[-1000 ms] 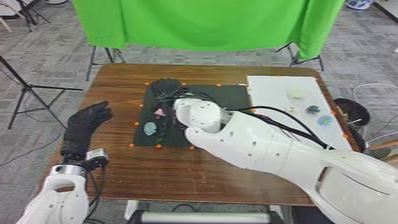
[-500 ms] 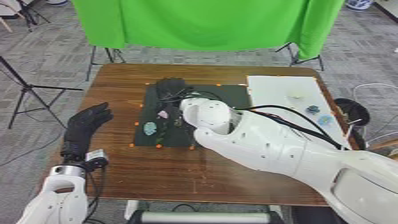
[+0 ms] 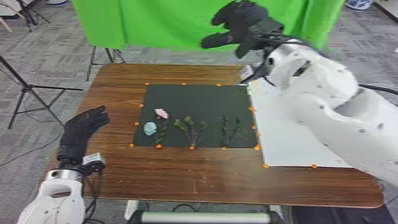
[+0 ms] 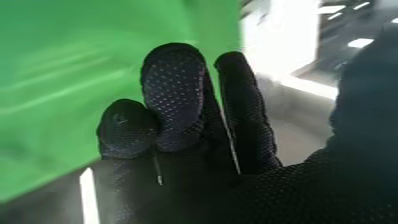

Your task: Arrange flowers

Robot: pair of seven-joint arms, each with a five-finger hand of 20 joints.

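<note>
In the head view my right hand [image 3: 244,22] is raised past the table's far edge, in front of the green cloth, open and holding nothing. In the right wrist view the same hand [image 4: 178,115] has its fingers loosely extended. A pink flower [image 3: 161,113] and a pale blue flower [image 3: 149,128] lie near the left side of the dark mat [image 3: 195,97]. Leafy green sprigs [image 3: 187,127] lie at its lower middle, and thin dark stems [image 3: 229,130] lie nearer its right side. My left hand [image 3: 80,131] is open above the table's left edge.
A white sheet [image 3: 289,142] covers the table's right part, with my right arm stretched over it. Orange markers line the mat's edges. Brown wood [image 3: 178,170] borders the mat at the front. The green cloth [image 3: 160,25] hangs behind the table.
My right hand has lifted off the mat and moved up, away and to the right, uncovering the flowers and stems there. The right arm now hides the small flowers on the white sheet.
</note>
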